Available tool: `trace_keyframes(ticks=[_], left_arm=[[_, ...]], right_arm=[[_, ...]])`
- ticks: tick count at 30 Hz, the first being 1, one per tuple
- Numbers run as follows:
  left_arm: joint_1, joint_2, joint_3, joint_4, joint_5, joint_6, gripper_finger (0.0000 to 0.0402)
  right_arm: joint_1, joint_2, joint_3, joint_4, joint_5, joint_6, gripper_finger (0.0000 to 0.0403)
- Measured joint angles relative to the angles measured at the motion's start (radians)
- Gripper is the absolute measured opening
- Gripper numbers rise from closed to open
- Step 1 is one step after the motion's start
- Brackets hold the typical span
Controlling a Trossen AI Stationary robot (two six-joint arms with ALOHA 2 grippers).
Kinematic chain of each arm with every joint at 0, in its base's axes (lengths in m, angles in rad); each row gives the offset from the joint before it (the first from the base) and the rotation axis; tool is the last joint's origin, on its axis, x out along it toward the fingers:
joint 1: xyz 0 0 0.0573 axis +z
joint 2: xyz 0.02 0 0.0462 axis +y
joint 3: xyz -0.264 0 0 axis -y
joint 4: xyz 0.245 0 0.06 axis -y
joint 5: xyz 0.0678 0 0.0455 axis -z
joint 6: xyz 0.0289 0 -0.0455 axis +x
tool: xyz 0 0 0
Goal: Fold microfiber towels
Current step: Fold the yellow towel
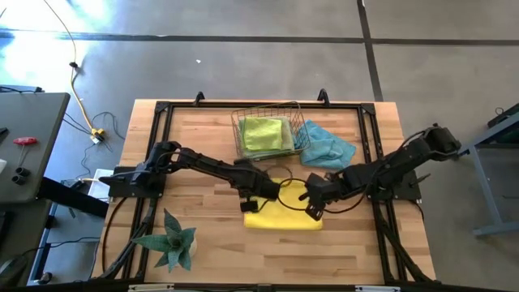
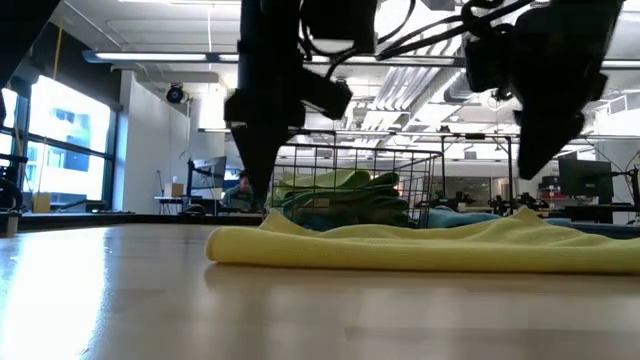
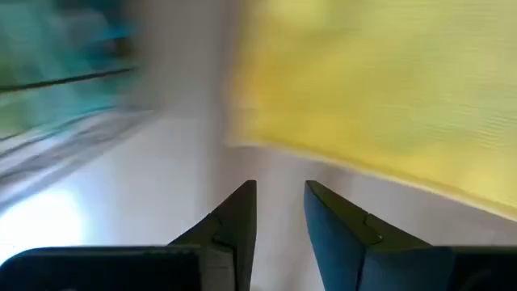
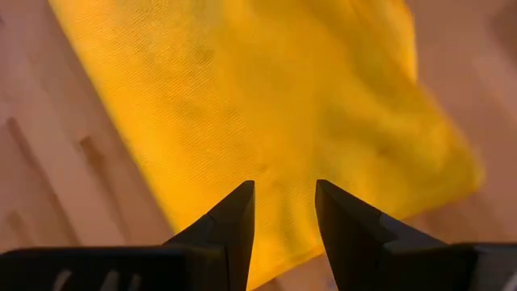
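Note:
A bright yellow microfiber towel (image 1: pixel 285 214) lies folded flat on the wooden table; the low view shows it as a low mound (image 2: pixel 420 245). My left gripper (image 3: pixel 279 190) hangs open over bare wood just off the towel's left edge (image 1: pixel 251 204), nothing between its fingers. My right gripper (image 4: pixel 283 190) stands open above the towel's right part (image 1: pixel 315 208), pointing down, with a gap below it in the low view (image 2: pixel 528 172). Lime green towels (image 1: pixel 263 134) lie stacked in the wire basket (image 1: pixel 241 123). A light blue towel (image 1: pixel 328 144) lies crumpled to the basket's right.
A spiky green plant (image 1: pixel 172 241) stands at the near left of the table. The basket stands at the far middle. A black frame (image 1: pixel 162 109) runs around the tabletop. Bare wood lies near the front edge (image 1: pixel 324 259).

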Motion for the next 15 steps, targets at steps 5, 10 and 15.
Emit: trace_keyframes(ticks=[5,10,15], left_arm=[[-0.073,-0.005,-0.005,0.152,0.129,0.151,0.0097],[-0.131,-0.007,-0.087,0.334,0.184,0.207,0.0097],[-0.143,-0.009,-0.205,0.47,0.157,0.123,0.0097]], right_arm=[[0.071,0.0,0.0,-0.019,0.0,0.183,0.0126],[0.183,0.0,0.0,-0.085,0.001,0.359,0.0129],[0.302,0.0,0.0,-0.143,0.09,0.548,0.014]])
